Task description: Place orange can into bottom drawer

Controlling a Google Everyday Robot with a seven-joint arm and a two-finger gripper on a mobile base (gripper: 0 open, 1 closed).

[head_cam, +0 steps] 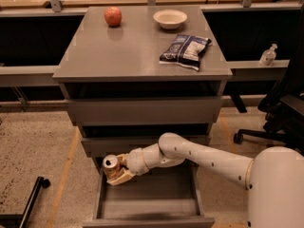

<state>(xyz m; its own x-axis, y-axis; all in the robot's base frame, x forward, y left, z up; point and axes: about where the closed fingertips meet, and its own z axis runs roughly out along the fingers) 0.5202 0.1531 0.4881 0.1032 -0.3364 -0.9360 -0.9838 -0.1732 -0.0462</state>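
Observation:
The orange can (110, 164), golden with a silver top and pull tab, is upright in my gripper (115, 171). The gripper is shut on the can and holds it over the rear left corner of the bottom drawer (147, 218), just above the drawer's left wall. The bottom drawer is pulled out, a deep grey box with a bare floor. My white arm reaches in from the lower right, passing in front of the middle drawer.
On the cabinet top (95, 56) sit a red apple (113, 16), a white bowl (169, 18) and a dark snack bag (185, 51). The two upper drawers are closed. A black office chair (280, 118) stands at right, a black pole base (33, 198) at lower left.

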